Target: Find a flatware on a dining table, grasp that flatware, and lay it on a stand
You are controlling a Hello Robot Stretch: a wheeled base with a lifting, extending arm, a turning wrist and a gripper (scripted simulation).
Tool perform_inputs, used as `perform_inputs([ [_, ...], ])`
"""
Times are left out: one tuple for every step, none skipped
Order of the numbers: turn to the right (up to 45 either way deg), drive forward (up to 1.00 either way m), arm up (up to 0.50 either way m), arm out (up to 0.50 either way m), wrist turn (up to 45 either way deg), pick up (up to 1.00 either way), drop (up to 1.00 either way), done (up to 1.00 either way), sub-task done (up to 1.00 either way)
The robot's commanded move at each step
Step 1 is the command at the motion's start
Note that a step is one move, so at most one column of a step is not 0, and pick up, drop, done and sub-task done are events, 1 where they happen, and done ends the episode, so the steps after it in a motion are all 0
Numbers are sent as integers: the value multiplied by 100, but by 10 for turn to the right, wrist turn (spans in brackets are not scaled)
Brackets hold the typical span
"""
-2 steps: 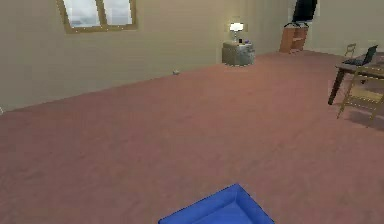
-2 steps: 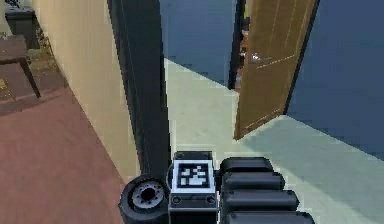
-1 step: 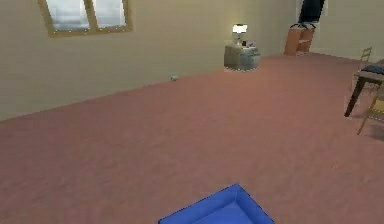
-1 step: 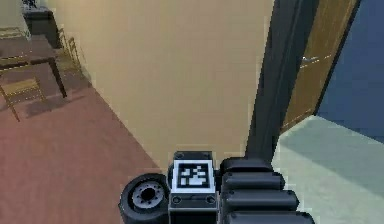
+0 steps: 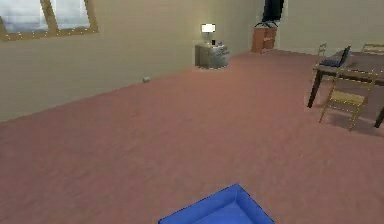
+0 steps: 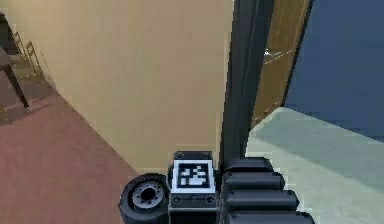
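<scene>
My gripper [image 6: 146, 199] sits low before a beige wall [image 6: 130, 80] — its far end is cut off, so I cannot tell whether it holds anything. Well apart, off to its left, stands the dining table [image 5: 362, 68] — any flatware there is too small to tell.

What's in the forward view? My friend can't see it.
A dark dining table with a wooden chair stands at the right of a big reddish-floored room; a lamp glows on a small stand at the back.

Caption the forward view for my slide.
Dining table and chair at right, stand with lamp far ahead.
</scene>
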Motion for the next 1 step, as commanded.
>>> perform_inputs([
  [30, 0, 0, 0, 0, 0, 0, 0, 0],
])
